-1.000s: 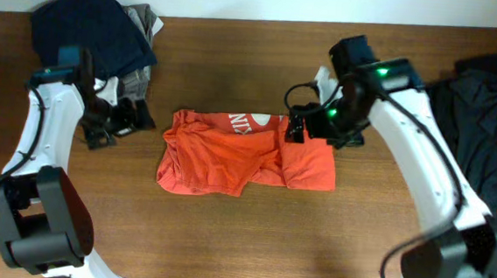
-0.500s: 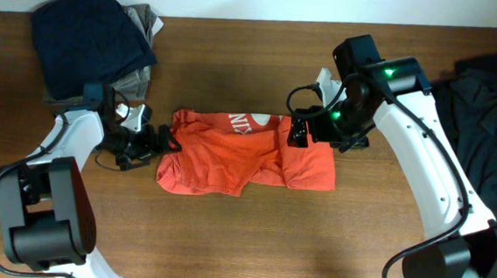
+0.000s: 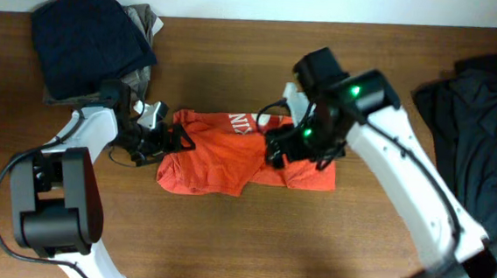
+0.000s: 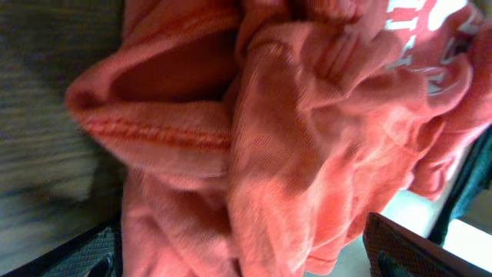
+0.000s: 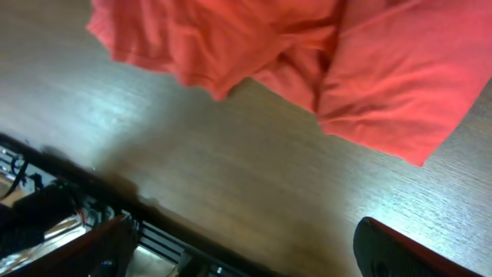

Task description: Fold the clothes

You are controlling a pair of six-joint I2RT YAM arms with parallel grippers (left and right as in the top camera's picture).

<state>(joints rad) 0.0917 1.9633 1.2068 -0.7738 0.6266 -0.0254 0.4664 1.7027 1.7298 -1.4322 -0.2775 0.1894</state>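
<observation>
Looking from above, we see an orange-red short-sleeved T-shirt of soft knitted fabric [image 3: 229,160] lying crumpled near the middle of the brown wooden table [image 3: 224,242], with white printed lettering [image 3: 241,123] at its far edge. Its right part is a flat, smooth flap with a straight lower edge. Its left part is bunched into thick rolls. In the left wrist view the weave looks fuzzy, and a stitched hem [image 4: 154,135] curves around an opening like a pocket.

Bare wood with fine grain shows on the near side of the shirt and to both sides of it. A folded dark navy garment [image 3: 93,36] on a grey one [image 3: 134,83] sits at the far left corner, and a loose dark cloth [image 3: 477,129] lies at the right edge – both well apart from the shirt.

The left gripper [image 3: 168,140] is at the left edge of the shirt. Its dark fingers [image 4: 84,254] stand far apart, with the bunched fabric just in front of them, not pinched. The right gripper [image 3: 276,151] hangs over the right part of the shirt, jaws also spread wide and holding nothing – its view takes in both shirt and wood.
</observation>
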